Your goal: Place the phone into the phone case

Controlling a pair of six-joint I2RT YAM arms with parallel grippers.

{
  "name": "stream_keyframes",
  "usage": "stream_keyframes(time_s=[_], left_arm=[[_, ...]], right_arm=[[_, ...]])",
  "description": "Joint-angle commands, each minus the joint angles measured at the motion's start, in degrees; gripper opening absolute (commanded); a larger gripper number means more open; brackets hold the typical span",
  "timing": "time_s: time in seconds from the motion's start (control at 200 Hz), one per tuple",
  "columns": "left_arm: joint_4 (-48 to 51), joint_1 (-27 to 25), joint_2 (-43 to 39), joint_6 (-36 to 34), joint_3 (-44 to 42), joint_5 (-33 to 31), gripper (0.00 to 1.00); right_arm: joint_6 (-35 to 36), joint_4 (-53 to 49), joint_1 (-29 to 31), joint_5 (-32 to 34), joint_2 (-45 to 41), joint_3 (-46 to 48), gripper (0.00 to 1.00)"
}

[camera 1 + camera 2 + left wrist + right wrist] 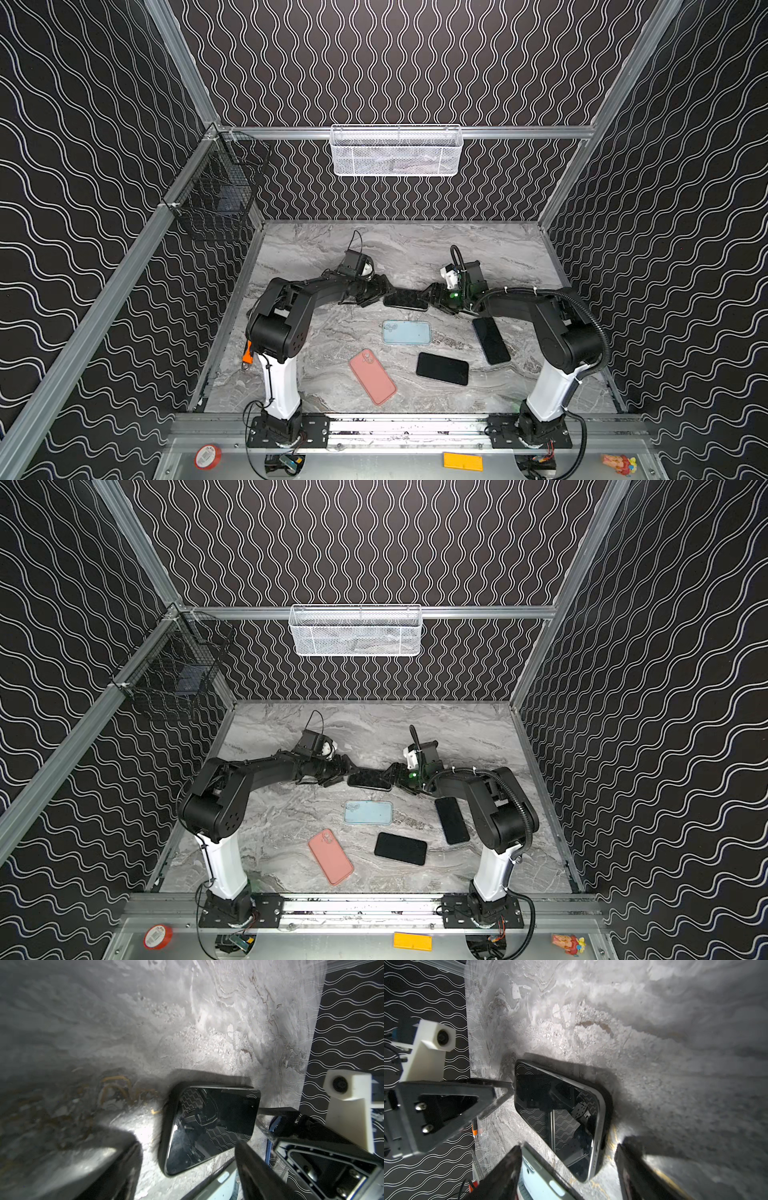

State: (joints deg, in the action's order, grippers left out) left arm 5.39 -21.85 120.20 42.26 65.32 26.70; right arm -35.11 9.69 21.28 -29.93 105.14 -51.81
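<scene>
Both left pincer [384,292] and right pincer [430,296] gape empty at the phone [406,299], black case [609,1103] barely visible

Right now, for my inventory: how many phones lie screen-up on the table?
3: the middle phone, between the left claw and right claw, on a black case; the front phone front centre; the right phone beside the right arm. Pink case and blue case may hide more.

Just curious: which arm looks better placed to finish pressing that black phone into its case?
Probably right: the right gripper, open, straddles the phone end whose silver edge sits above the case.
</scene>
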Motion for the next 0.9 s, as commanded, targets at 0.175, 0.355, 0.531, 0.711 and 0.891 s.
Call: stream_keyframes(time_s=[0.175, 0.355, 0.531, 0.711, 0.891], left_arm=[[7.01, 0.49, 4.37, -0.95, 1.24, 0.44, 0.85], [6.92, 0.57, 6.04, -1.95, 1.86, 2.36, 0.88], [4.32, 0.32, 6.97, -1.31, 1.26, 6.16, 0.88], [0.14, 0.14, 4.77, 0.08, -0.51, 7.92, 0.84], [-0.53, 0.15, 1.92, 0.66, -1.34, 7.47, 0.76]], right_arm=[[-1.57, 0.41, 0.00, -2.68, 2.58, -1.05, 0.75], [-2.89, 2.38, 0.08, -4.23, 3.23, -0.75, 0.75], [-3.38, 3.54, 0.17, -4.52, 5.78, -0.14, 0.75], [-3.69, 4.60, 0.17, -4.19, 6.65, 1.04, 0.75], [-3.85, 5.37, 0.08, -3.64, 6.72, 2.05, 0.75]])
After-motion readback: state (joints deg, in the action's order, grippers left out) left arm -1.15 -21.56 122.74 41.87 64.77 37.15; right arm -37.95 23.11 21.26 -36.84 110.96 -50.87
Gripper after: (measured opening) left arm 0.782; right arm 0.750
